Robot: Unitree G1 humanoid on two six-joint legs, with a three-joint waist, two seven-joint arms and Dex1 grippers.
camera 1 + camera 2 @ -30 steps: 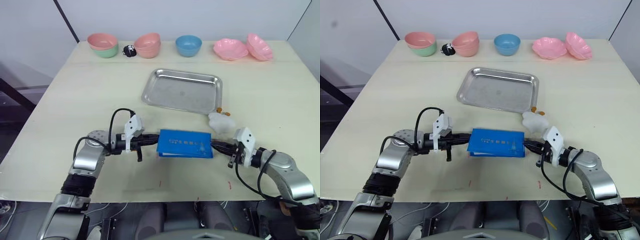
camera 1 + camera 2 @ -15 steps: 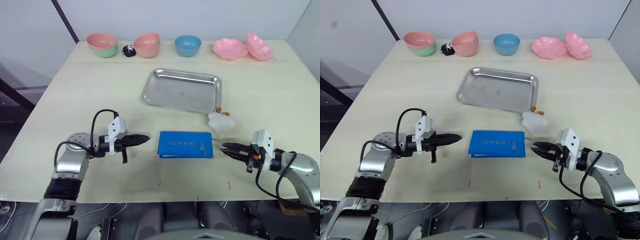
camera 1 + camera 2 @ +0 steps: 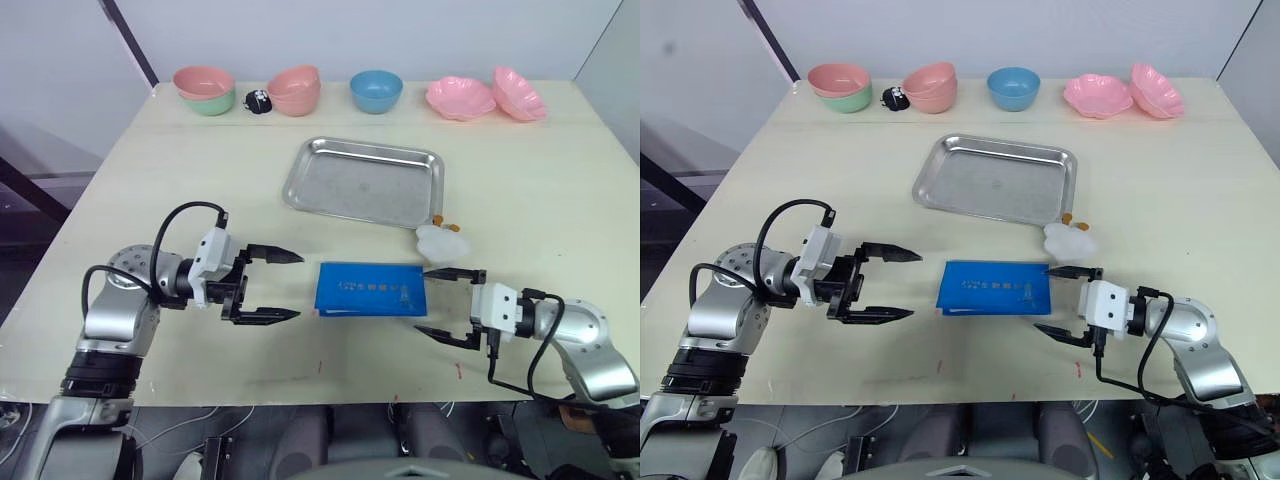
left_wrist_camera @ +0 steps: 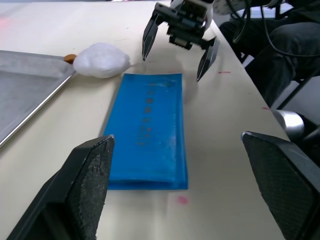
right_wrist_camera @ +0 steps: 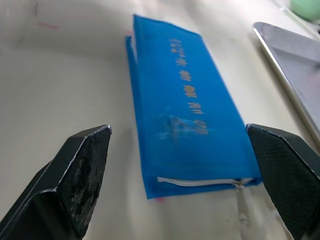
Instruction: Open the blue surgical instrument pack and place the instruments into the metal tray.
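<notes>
Flanking the closed pack

Flat blue rectangular instrument pack (image 3: pixel 370 289) lies shut just before the shiny steel tray (image 3: pixel 365 181). Left gripper (image 3: pixel 276 285) and right gripper (image 3: pixel 447 305) gape wide beside its ends. Risk: fingers may shove it sideways.

Open pincers (image 3: pixel 285 286) (image 3: pixel 437 304) flank closed blue pack (image 3: pixel 369 289).

Pale cream table (image 3: pixel 560 190). Metal tray (image 3: pixel 365 181) lies mid-table, nothing in it. Closed blue surgical instrument pack (image 3: pixel 370 289) flat, nearer the robot than the tray. White toy (image 3: pixel 442 242) near the tray's close right corner. Beyond the tray, along the far edge: pink-on-green bowls (image 3: pixel 206 90), small black object (image 3: pixel 259 100), pink bowls (image 3: pixel 296 90), blue bowl (image 3: pixel 376 91), two pink flower-shaped dishes (image 3: pixel 487 97).
</notes>
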